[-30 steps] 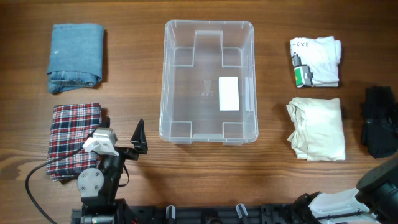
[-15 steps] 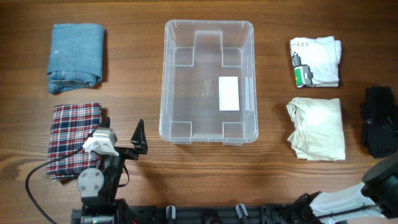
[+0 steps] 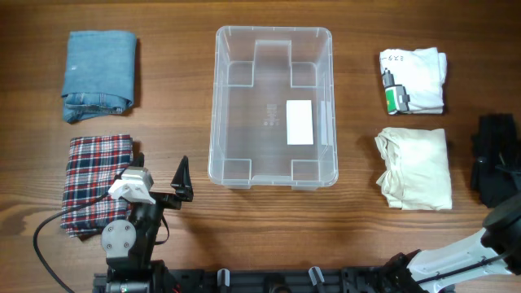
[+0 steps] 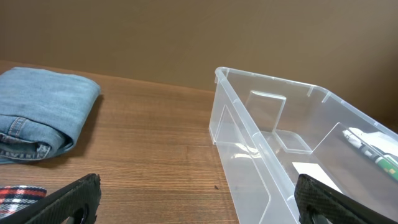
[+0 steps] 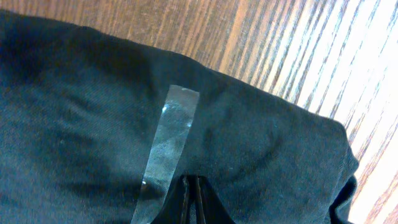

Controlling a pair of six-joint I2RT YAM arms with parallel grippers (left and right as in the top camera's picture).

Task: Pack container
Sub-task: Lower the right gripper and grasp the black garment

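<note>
The container [image 3: 244, 122] stands empty in the middle of the frame, ready for clothes. The right gripper [image 5: 191, 186] is together on the black garment [image 5: 74, 112], probably to pinch it; the left gripper [image 4: 196, 193] rests apart.

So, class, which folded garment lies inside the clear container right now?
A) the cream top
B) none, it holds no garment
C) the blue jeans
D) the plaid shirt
B: the container shows only its bare base and white label, while the jeans, plaid shirt and cream top all lie on the table beside it.
</note>
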